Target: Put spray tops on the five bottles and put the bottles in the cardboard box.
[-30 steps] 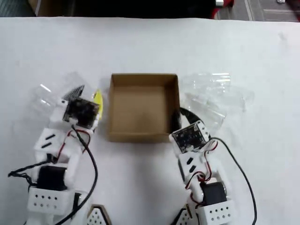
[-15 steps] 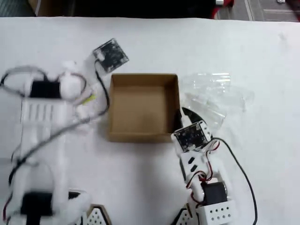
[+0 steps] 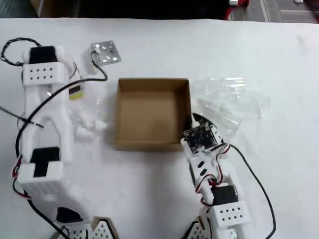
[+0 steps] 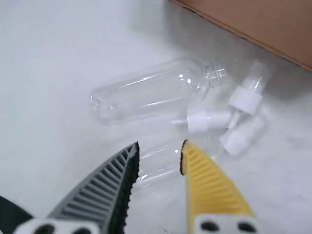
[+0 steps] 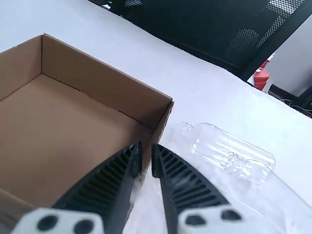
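The left pincer, one grey jaw and one yellow, stands open and empty over the white surface, left of the square brown cardboard box. Just past its tips lies an uncapped clear plastic bottle, its neck toward the box. Its long axis runs from jaw to jaw, so I judge the wrist must turn before closing across it. Three white spray tops lie loose between bottle and box. The black right pincer, nearly closed on nothing, hovers at the box's right wall, with more clear bottles to its right. The left arm is nearer the uncapped bottle.
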Motion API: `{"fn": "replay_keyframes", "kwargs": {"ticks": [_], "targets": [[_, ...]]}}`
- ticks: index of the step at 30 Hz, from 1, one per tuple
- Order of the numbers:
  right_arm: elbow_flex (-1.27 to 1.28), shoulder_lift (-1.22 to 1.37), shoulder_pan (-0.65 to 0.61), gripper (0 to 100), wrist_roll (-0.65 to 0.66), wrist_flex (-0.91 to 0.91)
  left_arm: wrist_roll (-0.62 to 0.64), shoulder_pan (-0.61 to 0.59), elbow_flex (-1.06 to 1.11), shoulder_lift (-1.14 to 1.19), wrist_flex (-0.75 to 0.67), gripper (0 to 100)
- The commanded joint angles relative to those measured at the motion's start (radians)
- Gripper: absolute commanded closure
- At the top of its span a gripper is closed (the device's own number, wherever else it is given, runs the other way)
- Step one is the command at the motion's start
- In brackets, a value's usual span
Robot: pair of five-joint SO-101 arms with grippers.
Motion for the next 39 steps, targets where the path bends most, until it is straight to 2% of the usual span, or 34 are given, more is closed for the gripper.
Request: {"fn": "replay_keyframes", "kwargs": {"ticks": [1,5,9,18,25,28,39], "targets": [[0.011,0.101,0.007,97.4,0.002,-0.119,-0.02,0.015,-0.052,0.004,0.011,86],[0.009,0.15,0.007,97.4,0.002,-0.165,-0.023,0.064,-0.058,0.012,0.064,78],[0.008,0.156,0.007,97.4,0.002,-0.166,-0.074,0.097,-0.06,0.012,0.072,78],[0.008,0.156,0.021,97.4,0.002,-0.166,-0.184,0.067,-0.054,0.042,0.068,78],[0.008,0.156,0.021,97.4,0.002,-0.166,-0.107,0.082,-0.186,0.211,0.081,77],[0.008,0.156,0.021,97.4,0.002,-0.166,-0.104,0.091,-0.255,0.274,0.123,76],[0.008,0.156,0.021,97.4,0.003,-0.166,-0.107,0.102,-0.39,0.443,0.091,77]]}}
